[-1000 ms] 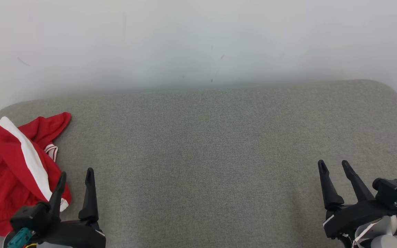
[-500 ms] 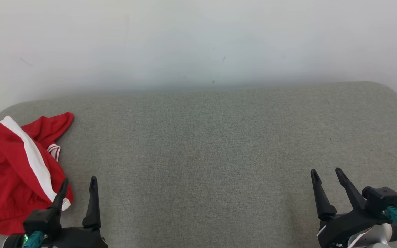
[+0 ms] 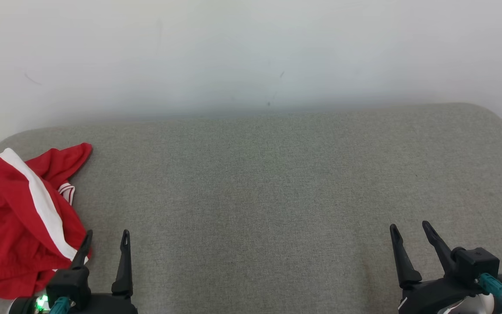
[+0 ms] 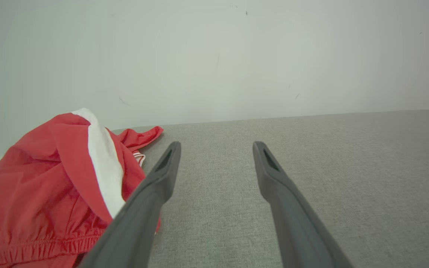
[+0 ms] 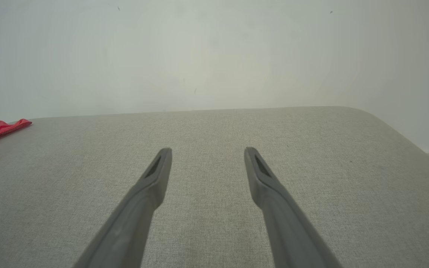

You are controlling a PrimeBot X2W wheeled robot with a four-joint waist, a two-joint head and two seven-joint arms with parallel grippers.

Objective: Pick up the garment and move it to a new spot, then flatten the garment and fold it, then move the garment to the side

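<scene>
I have the garment (image 3: pixel 20 222) lying in a crumpled heap at the left end of the padded surface (image 3: pixel 259 187), not yet lifted, so I judge the first step, the pick-up, to be the one in hand. The left gripper (image 3: pixel 107 235) sits low at the near edge with its fingers spread wide and nothing between them. Its outer finger stands just beside the heap's right margin, and I cannot tell whether it touches the cloth. I read this placement as a ready pose, since this arm is the nearer one for the grasp. The right gripper (image 3: pixel 408 226) is well apart at the opposite end, fingers likewise spread and empty over bare upholstery, which leaves the middle free as a likely new spot. The garment is thin red fabric, soft and deeply creased, with a broad white stripe (image 3: pixel 42 205) running down it. In the left wrist view a gathered hem (image 4: pixel 32 247), probably elastic, lies nearest the camera. The surface is a grey woven textile with rounded corners, backed by a plain pale wall (image 3: pixel 251 52). The weave may drag on the cloth when it is slid.
</scene>
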